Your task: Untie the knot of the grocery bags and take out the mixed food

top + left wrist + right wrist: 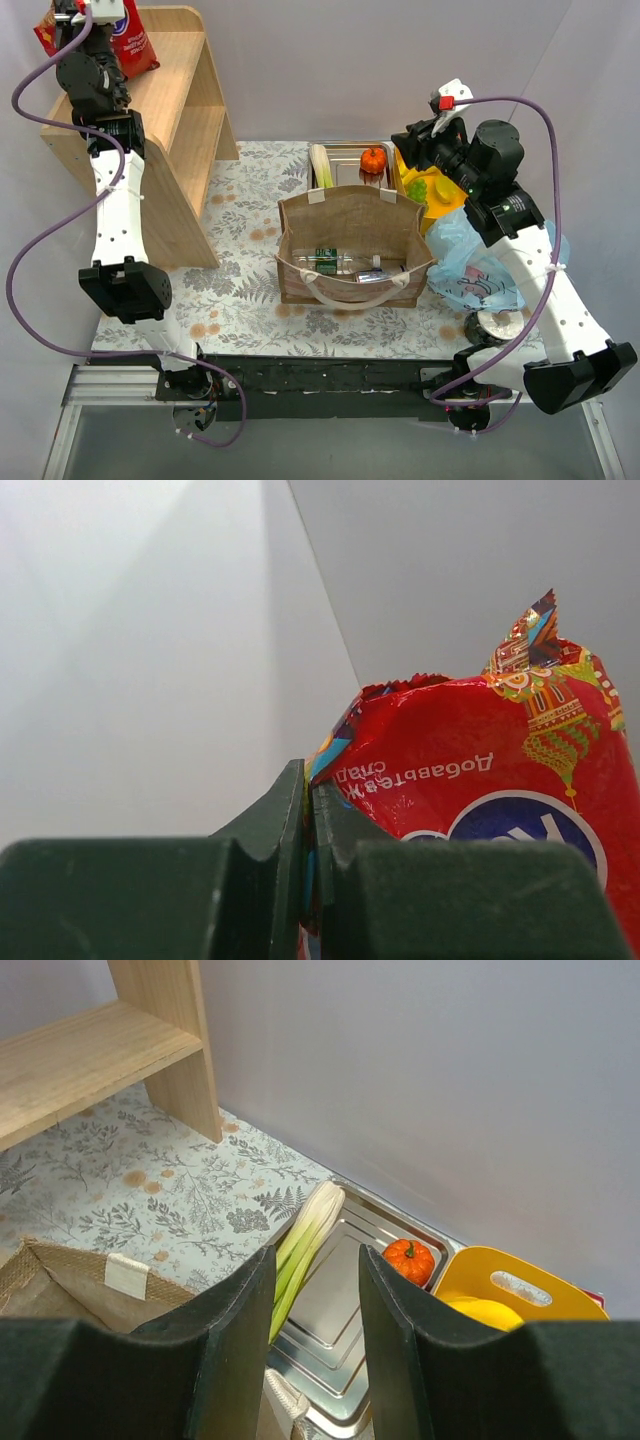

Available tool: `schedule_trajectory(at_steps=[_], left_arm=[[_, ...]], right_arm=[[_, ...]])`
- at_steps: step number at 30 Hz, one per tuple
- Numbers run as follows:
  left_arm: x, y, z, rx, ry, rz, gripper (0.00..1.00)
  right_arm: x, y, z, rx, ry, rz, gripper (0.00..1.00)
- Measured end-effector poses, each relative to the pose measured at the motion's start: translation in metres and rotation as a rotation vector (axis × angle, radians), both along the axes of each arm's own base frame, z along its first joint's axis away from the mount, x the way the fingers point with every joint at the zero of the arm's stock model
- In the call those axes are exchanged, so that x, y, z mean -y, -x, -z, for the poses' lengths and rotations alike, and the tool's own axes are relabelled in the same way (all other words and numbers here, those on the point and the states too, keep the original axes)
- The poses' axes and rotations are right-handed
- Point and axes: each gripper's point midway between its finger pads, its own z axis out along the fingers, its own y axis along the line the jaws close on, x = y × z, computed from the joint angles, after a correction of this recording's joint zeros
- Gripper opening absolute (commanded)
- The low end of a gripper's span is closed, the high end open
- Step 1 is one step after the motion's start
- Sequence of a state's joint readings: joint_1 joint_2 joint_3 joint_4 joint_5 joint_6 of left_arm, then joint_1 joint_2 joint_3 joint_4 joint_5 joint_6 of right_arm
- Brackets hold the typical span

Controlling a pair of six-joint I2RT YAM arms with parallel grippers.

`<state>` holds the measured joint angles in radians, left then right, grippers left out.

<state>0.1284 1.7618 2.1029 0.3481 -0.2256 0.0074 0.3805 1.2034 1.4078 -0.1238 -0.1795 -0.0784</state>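
My left gripper point(82, 14) is raised over the top of the wooden shelf and is shut on the top edge of the red crisp packet point(134, 44). In the left wrist view the jaws point(310, 810) pinch the packet point(480, 780). My right gripper point(315, 1260) is open and empty, above the steel tray point(340, 1300); in the top view it point(418, 136) hovers near the tray's right end. The leek point(305, 1230) and the orange pumpkin point(409, 1260) lie in the tray. The brown burlap bag point(350, 215) stands open with a clear bottle point(340, 264) inside. The light-blue bag point(470, 262) lies to its right; no knot shows.
A yellow tub point(505, 1285) holding yellow fruit point(487, 1312) stands right of the tray. The wooden shelf point(175, 110) fills the back left. A round tin point(495, 325) sits at the front right under my right arm. The wall is close behind the tray.
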Motion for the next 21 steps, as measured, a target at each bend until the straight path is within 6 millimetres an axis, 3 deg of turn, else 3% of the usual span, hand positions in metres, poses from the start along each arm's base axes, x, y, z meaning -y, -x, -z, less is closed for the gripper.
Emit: schedule_trajectory(at_steps=[7, 11, 14, 21], left_arm=[[0.005, -0.003, 0.008, 0.025, 0.062, 0.116, 0.06], [0.005, -0.012, 0.001, 0.063, 0.097, 0.159, 0.09], [0.002, -0.025, -0.007, 0.111, 0.123, 0.188, 0.18], [0.0, -0.045, 0.0, 0.183, 0.12, 0.301, 0.15]], right_arm=[[-0.003, -0.004, 0.007, -0.017, 0.008, -0.007, 0.46], [-0.003, -0.005, 0.013, -0.025, 0.018, -0.007, 0.46], [-0.003, -0.005, 0.02, -0.037, 0.03, -0.007, 0.46], [-0.002, -0.006, 0.026, -0.043, 0.056, -0.007, 0.46]])
